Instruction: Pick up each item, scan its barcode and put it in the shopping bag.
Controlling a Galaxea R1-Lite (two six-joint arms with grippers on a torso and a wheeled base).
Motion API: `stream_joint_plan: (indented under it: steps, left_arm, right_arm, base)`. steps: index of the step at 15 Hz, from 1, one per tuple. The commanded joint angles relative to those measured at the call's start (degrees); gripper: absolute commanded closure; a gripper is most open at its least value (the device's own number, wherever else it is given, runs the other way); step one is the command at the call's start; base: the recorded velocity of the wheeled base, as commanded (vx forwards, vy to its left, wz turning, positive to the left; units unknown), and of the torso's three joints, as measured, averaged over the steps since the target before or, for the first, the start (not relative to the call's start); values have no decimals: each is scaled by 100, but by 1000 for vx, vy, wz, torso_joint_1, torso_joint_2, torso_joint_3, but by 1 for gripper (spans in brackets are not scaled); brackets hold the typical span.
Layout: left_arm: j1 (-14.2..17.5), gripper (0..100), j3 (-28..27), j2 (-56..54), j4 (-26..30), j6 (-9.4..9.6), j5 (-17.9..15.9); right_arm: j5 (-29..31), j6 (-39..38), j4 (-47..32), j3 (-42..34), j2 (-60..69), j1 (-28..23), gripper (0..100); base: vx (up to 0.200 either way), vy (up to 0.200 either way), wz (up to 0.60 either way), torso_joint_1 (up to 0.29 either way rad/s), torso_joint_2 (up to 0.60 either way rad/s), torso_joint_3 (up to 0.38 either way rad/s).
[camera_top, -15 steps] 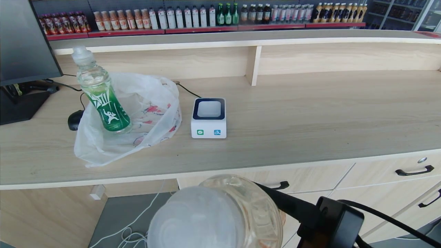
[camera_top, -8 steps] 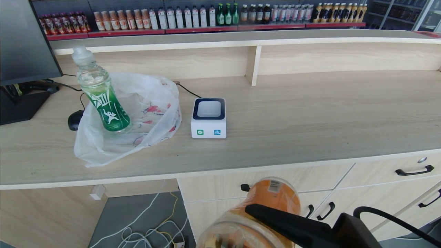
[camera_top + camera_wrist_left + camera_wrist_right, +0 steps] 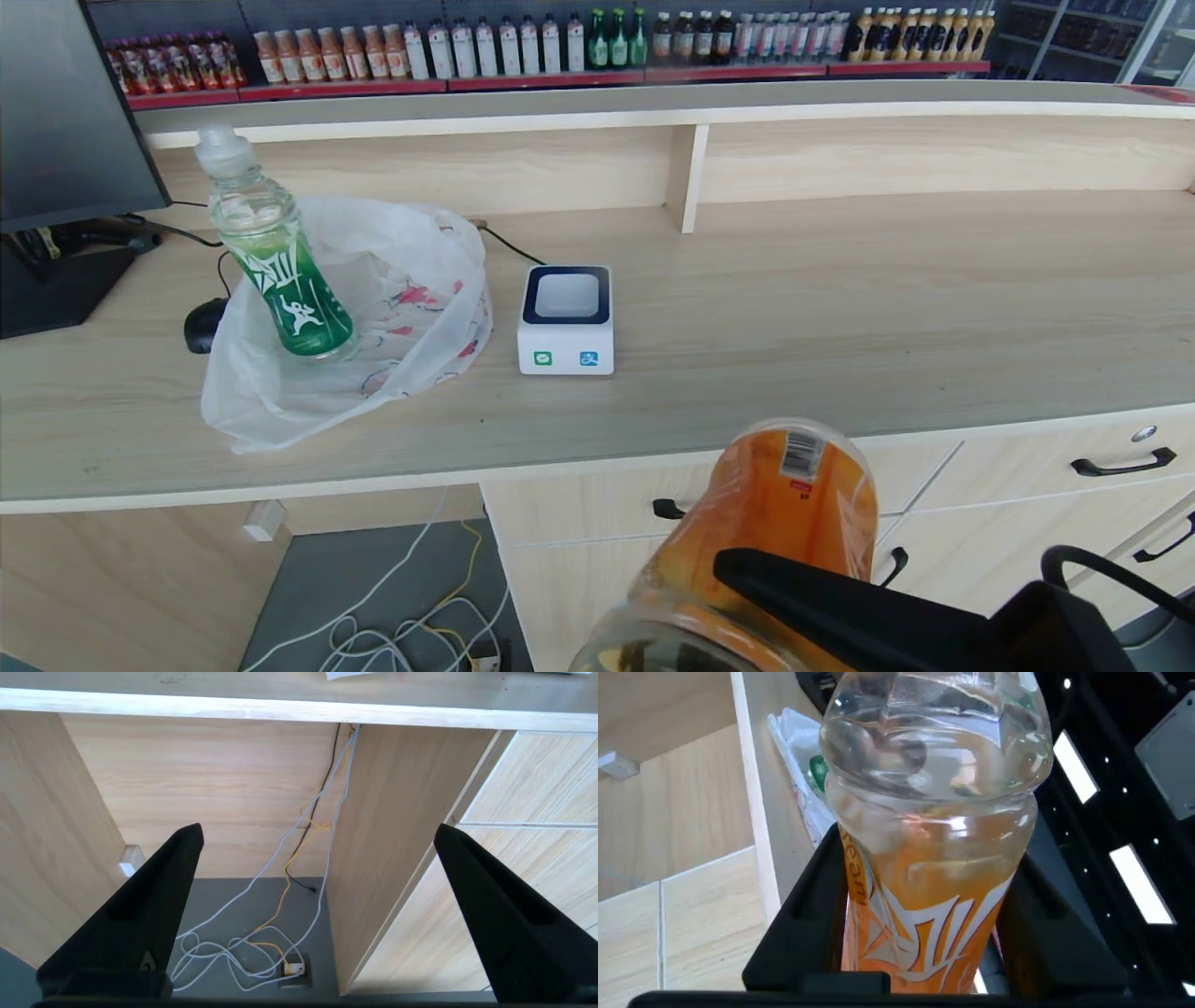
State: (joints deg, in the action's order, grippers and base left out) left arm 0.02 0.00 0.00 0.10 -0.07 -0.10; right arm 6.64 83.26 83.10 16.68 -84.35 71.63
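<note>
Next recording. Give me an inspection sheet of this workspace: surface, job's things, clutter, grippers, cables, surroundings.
Surface: wooden counter, drawers beneath.
Job's things: green bottle upright in the shopping bag; scanner beside the bag; orange bottle tilted before the counter's edge, barcode showing.
Clutter: mouse and monitor at the counter's left.
Grippers: right gripper, jaws shut on the orange bottle; left gripper, jaws open, below the counter.
Cables: black cable behind the scanner; loose wires under the counter.
Surroundings: shelf of bottled drinks behind.
</note>
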Motion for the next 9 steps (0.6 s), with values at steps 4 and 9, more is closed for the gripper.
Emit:
stream_joint_plan:
  steps: [4,9]
  left_arm:
    - [6,0,0,0,-1,-1,1]
    - [-2,0,0,0,-1,-1,1]
  right_arm:
    - [4,955,4,90,-73,114,100]
    - [4,1676,4,-103,41,114,100]
  base:
    - [0,0,0,0,0,0]
    - [0,0,0,0,0,0]
